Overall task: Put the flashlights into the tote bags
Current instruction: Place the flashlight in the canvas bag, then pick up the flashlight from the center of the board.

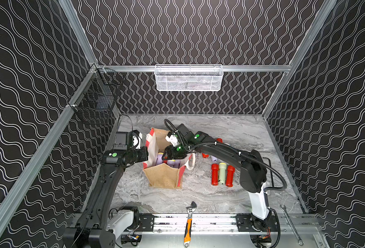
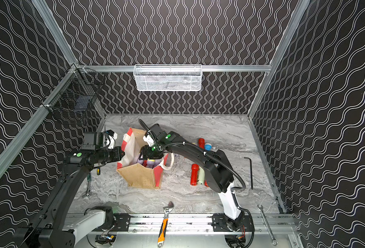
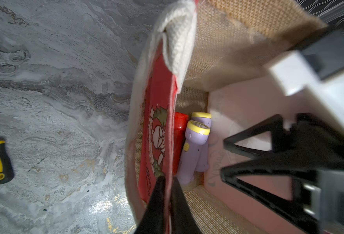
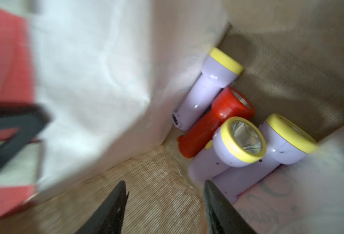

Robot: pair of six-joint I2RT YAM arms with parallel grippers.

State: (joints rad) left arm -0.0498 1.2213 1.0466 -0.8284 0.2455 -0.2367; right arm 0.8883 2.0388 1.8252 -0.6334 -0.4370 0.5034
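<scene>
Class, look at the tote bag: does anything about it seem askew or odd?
The tote bag is out of shape: the left claw pinches its side panel, and the near jute wall is creased. Nothing spilled or broken shows.

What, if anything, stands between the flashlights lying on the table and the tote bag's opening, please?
Nothing visible lies between the flashlights and the tote bag, whose side the left gripper pinches open. Only the right gripper, open inside the mouth, occupies it.

Tote bag (image 4: 151,178): three lilac flashlights (image 4: 240,141), one red flashlight (image 4: 227,109)
</scene>
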